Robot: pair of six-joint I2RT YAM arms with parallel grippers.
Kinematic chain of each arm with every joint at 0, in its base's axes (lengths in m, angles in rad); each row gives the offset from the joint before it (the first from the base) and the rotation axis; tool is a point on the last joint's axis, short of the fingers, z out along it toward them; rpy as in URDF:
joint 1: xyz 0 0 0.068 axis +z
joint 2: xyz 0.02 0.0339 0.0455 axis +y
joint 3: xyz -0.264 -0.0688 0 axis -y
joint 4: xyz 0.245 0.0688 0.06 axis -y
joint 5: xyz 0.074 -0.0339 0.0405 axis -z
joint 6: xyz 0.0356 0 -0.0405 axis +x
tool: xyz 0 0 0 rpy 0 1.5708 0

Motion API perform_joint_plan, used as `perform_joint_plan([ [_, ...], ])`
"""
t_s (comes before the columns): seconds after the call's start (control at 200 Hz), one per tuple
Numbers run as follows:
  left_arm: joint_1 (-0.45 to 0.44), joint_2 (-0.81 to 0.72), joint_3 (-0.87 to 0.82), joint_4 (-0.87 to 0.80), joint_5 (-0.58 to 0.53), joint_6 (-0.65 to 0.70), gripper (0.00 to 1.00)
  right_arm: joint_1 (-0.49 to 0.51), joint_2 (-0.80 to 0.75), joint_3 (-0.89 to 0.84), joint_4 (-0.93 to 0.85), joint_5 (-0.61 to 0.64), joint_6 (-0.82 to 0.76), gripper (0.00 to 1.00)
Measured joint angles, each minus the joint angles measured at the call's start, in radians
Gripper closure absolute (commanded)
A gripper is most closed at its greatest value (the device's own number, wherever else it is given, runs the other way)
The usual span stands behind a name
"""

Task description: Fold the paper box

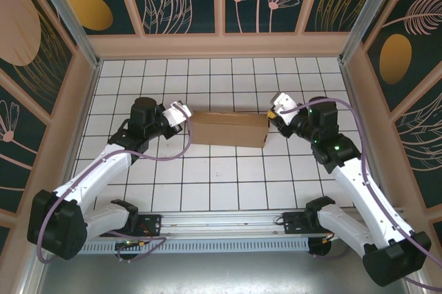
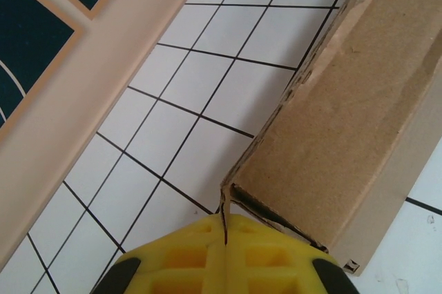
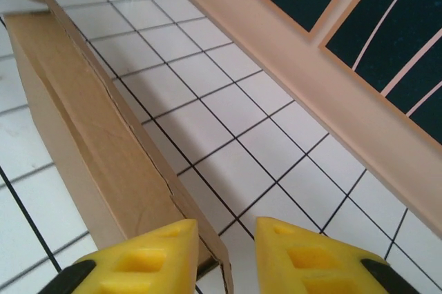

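Note:
The paper box [image 1: 228, 130] is a long, low brown cardboard shape lying across the middle of the tiled table. My left gripper [image 1: 185, 116] is at its left end. In the left wrist view the yellow fingers [image 2: 226, 228] are shut on a thin cardboard edge at the box's [image 2: 345, 101] corner. My right gripper [image 1: 271, 116] is at the box's right end. There its fingers [image 3: 226, 228] stand apart, and the box's [image 3: 76, 114] back wall edge runs down between them, close to the left finger.
A wooden ledge [image 1: 221, 45] with patterned panels above it bounds the white tiled floor [image 1: 228, 183] at the back and on both sides. A metal rail [image 1: 221, 228] with both arm bases runs along the near edge.

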State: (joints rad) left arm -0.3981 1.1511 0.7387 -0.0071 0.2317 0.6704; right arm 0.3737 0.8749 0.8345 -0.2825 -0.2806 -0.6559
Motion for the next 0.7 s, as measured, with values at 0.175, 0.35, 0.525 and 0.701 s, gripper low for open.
perform_joint_plan([
  [0.175, 0.0, 0.0, 0.0, -0.001, 0.006, 0.0, 1.0, -0.034, 0.042, -0.017, 0.008, -0.047, -0.146, 0.69],
  [0.35, 0.0, -0.004, -0.002, 0.0, 0.008, 0.0, 1.0, -0.131, 0.054, -0.06, 0.024, -0.157, -0.205, 0.68],
  [0.525, 0.0, -0.03, -0.016, 0.003, 0.008, 0.0, 1.0, -0.169, 0.088, -0.061, 0.028, -0.266, -0.226, 0.7],
  [0.701, 0.0, -0.048, -0.025, 0.008, 0.008, 0.0, 1.0, -0.172, 0.092, -0.069, 0.027, -0.289, -0.229, 0.71],
])
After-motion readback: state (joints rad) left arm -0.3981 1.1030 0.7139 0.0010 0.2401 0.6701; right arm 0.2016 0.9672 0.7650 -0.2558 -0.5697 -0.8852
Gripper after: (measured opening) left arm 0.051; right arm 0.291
